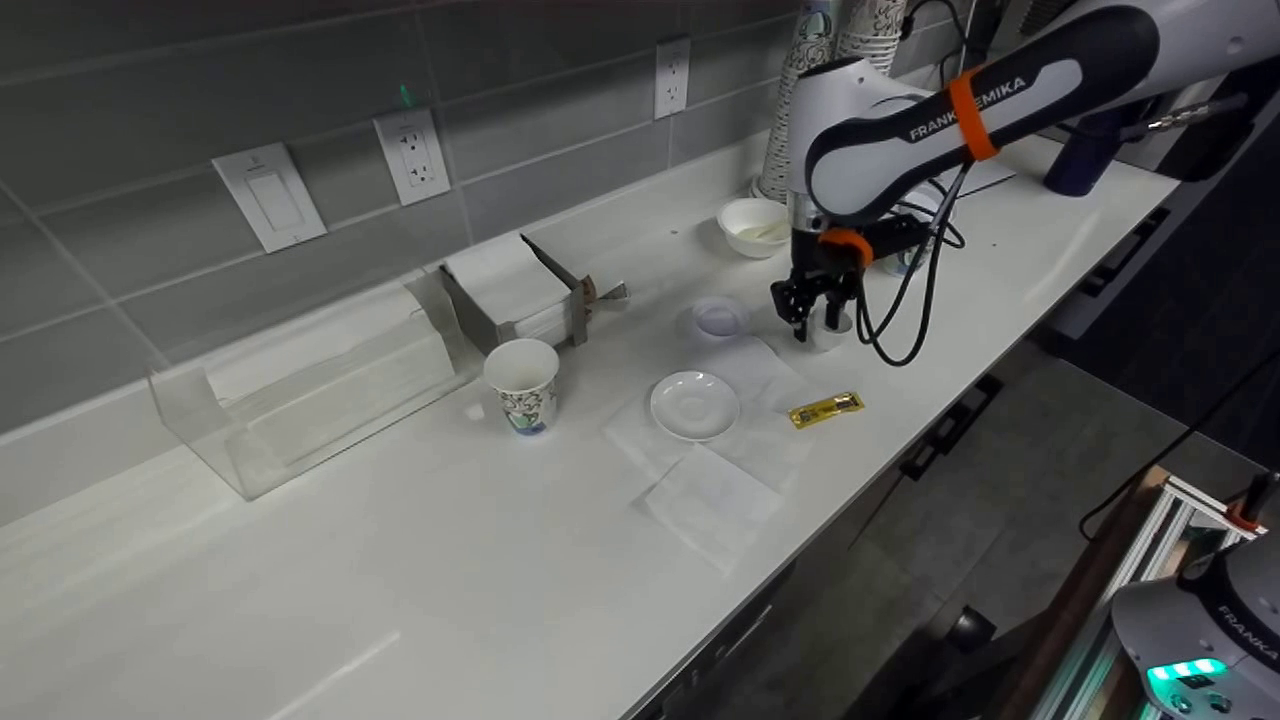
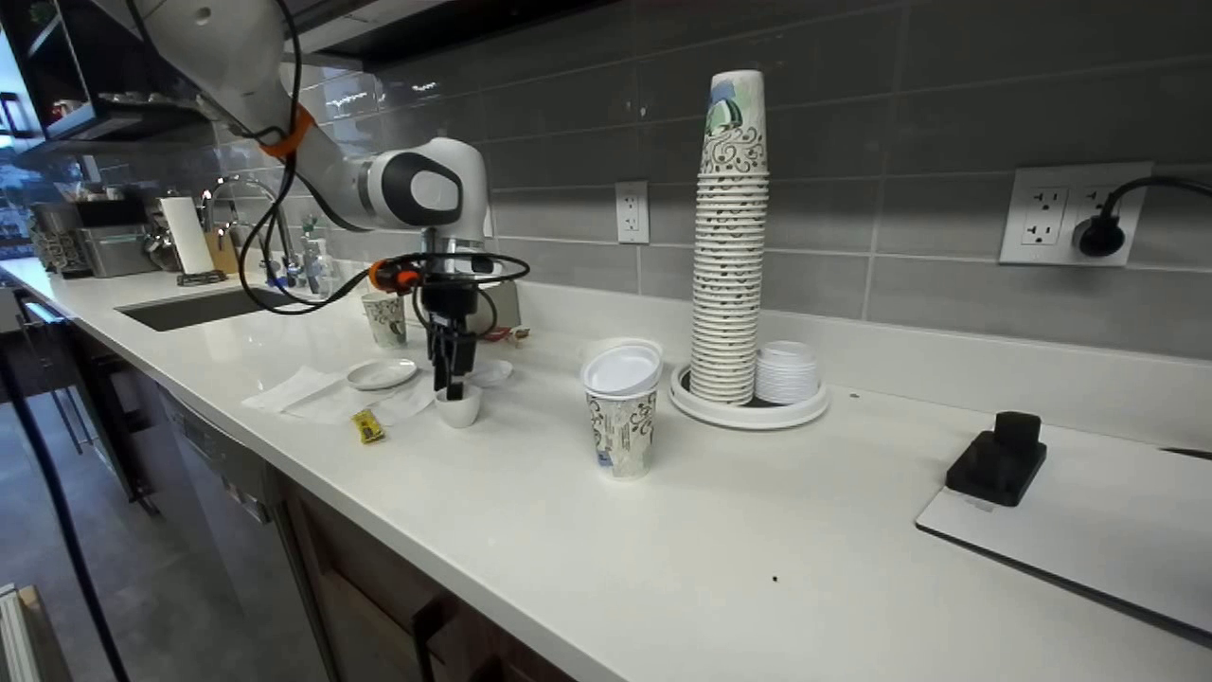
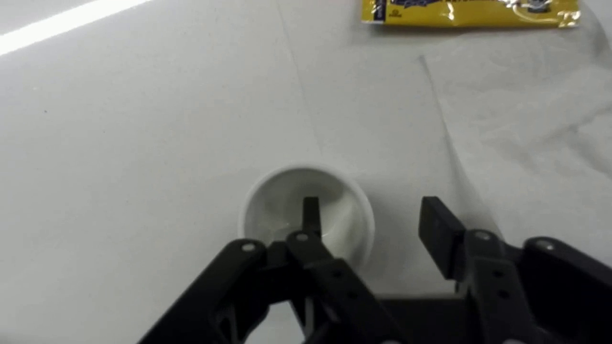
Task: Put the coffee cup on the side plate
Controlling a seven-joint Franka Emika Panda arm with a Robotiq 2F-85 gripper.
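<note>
The coffee cup is a small white cup (image 1: 832,338) standing upright on the counter. It also shows in an exterior view (image 2: 460,410) and in the wrist view (image 3: 346,215). The side plate is a flat white saucer (image 1: 695,405) lying on napkins, also visible in an exterior view (image 2: 382,373). My gripper (image 3: 370,212) is open, pointing down over the cup. In the wrist view one finger is over or inside the cup's mouth and the other is outside it, on the napkin side, with the cup's near wall between them. I cannot tell whether a finger touches the cup.
A gold packet (image 1: 826,409) lies near the saucer and cup. White napkins (image 1: 715,500) spread under and around the saucer. A clear lid (image 1: 720,317), a paper cup (image 1: 522,385), a napkin holder (image 1: 515,290) and a white bowl (image 1: 750,218) stand toward the wall. A tall cup stack (image 2: 729,275) stands farther along.
</note>
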